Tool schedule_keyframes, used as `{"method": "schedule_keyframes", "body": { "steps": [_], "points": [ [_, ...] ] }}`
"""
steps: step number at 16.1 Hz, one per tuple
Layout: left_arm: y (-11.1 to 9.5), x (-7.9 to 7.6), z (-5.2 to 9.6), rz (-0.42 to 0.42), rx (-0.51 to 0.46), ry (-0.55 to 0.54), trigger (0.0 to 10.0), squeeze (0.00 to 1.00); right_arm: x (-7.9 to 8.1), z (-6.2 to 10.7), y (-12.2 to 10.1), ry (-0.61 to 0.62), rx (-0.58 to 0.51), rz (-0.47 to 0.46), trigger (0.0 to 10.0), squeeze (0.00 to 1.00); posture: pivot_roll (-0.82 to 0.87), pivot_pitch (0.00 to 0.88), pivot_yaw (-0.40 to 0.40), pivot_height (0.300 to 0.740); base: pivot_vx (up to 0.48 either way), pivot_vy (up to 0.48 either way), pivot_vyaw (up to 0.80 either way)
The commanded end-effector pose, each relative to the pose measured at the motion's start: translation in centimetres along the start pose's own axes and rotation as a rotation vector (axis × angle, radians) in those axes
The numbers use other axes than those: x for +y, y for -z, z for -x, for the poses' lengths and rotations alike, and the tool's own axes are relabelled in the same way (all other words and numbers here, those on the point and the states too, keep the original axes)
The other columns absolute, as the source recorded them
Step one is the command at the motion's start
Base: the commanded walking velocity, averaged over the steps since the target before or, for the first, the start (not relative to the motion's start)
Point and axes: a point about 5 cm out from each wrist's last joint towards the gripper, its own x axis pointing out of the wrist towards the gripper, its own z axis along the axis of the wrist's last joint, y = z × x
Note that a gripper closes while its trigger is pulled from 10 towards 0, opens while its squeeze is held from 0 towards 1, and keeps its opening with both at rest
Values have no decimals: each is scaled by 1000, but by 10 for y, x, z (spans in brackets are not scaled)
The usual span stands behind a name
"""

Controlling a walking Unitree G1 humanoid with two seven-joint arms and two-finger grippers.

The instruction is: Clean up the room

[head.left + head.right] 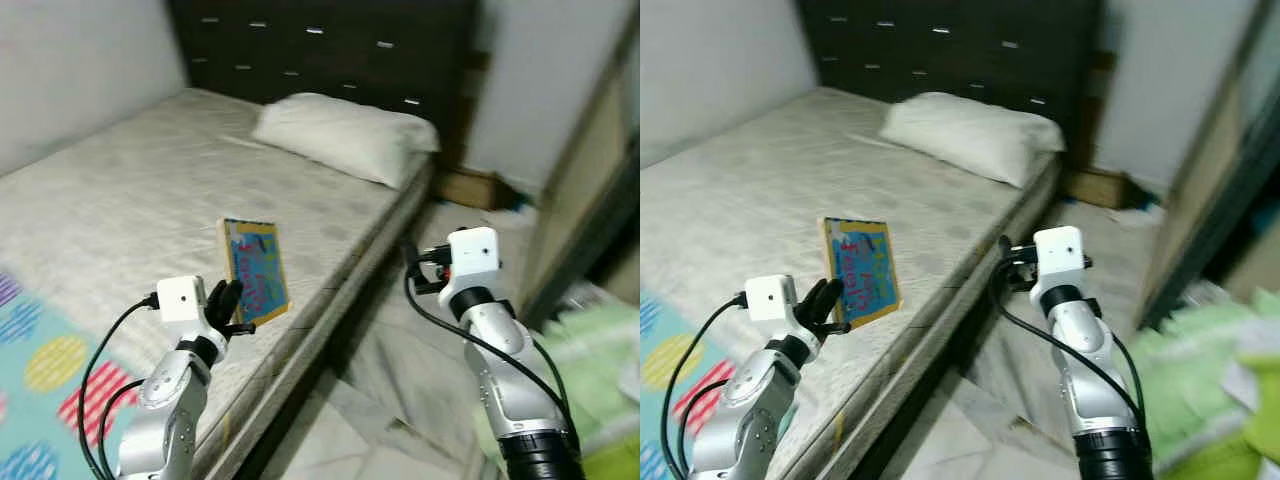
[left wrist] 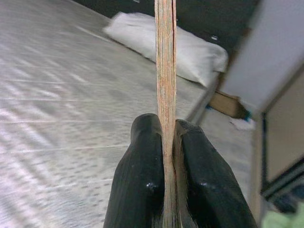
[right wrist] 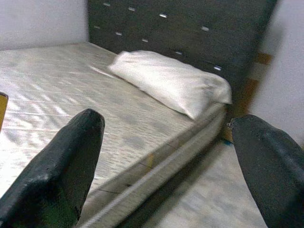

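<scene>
A thin book with a blue and yellow cover is held upright above the near edge of the mattress. My left gripper is shut on its lower edge; in the left wrist view the book's edge rises between the two black fingers. My right gripper is open and holds nothing, raised over the floor beside the bed, its fingers spread wide toward the pillow.
A white pillow lies against the dark headboard. A colourful dotted blanket covers the bed's near left corner. A cardboard box sits on the floor by the headboard. Green and white clutter lies at right.
</scene>
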Motion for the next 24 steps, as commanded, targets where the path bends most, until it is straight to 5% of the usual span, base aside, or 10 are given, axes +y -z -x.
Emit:
{"method": "schedule_keyframes", "body": {
  "steps": [1, 14, 24],
  "points": [
    [-7, 1, 0, -19, -41, 17, 10000, 0, 3, 0, 1, -12, -3, -8, 10000, 0, -156, 0, 32, 740, 0, 0, 800],
    [-6, -6, -1, 9, -55, 41, 10000, 0, 7, 0, 2, -44, -23, 3, 10000, 0, -152, 0, 21, 740, 0, 0, 504],
    [-7, -11, 1, 13, -69, 96, 10000, 0, 5, 1, 2, -37, -22, -5, 10000, 0, -157, 0, 21, 740, 225, 0, 0]
  ]
}}
